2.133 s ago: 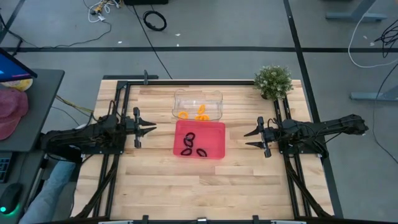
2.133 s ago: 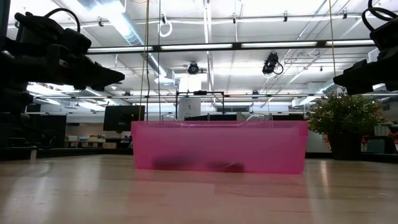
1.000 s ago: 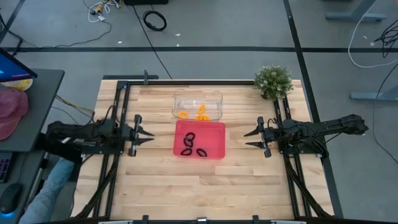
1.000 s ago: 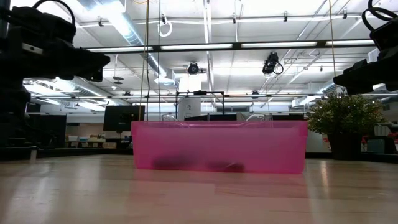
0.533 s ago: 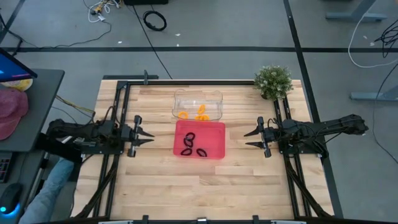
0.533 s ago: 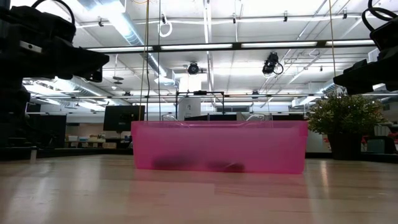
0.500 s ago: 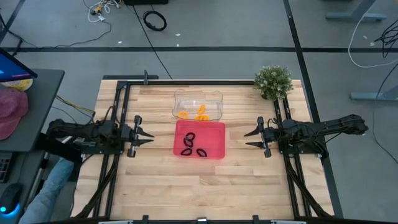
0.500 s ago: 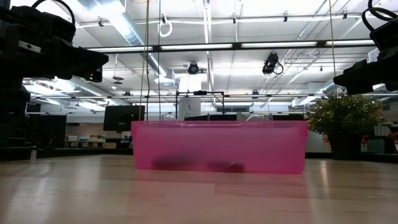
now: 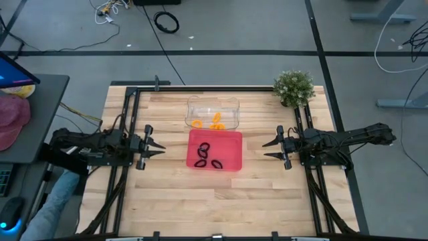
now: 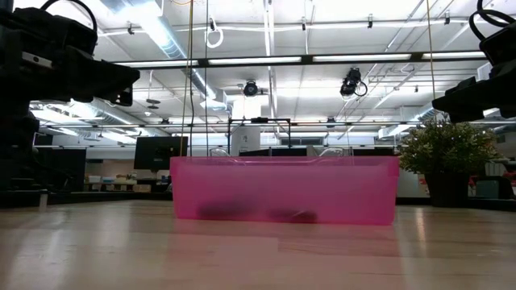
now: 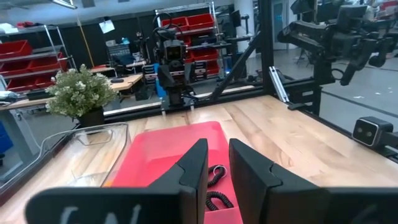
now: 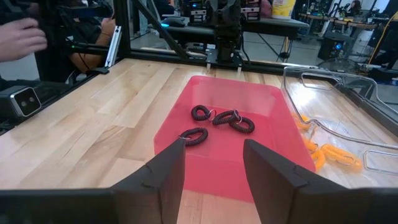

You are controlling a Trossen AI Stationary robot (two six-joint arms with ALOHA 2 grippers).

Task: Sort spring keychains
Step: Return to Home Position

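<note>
Several black spring keychains (image 12: 225, 117) lie on the floor of the pink tray (image 9: 231, 137) at mid-table. Orange spring keychains (image 9: 215, 122) lie in the clear container (image 9: 212, 104) just beyond it, also seen in the right wrist view (image 12: 329, 152). My left gripper (image 9: 160, 148) hovers left of the tray, pointing at it, its fingers only a narrow gap apart (image 11: 217, 149). My right gripper (image 9: 265, 149) hovers right of the tray, open (image 12: 214, 146), facing it. In the low view the pink tray (image 10: 284, 189) stands between both raised grippers.
A potted plant (image 9: 293, 87) stands at the table's far right corner. A person's hand (image 12: 18, 37) and leg (image 9: 57, 201) show beyond the table's left edge. Bare wood lies on the near half of the table (image 9: 214, 201).
About two seconds ago my left gripper moved a little toward the table's near edge. Through the last second both arms and the keychains have kept still.
</note>
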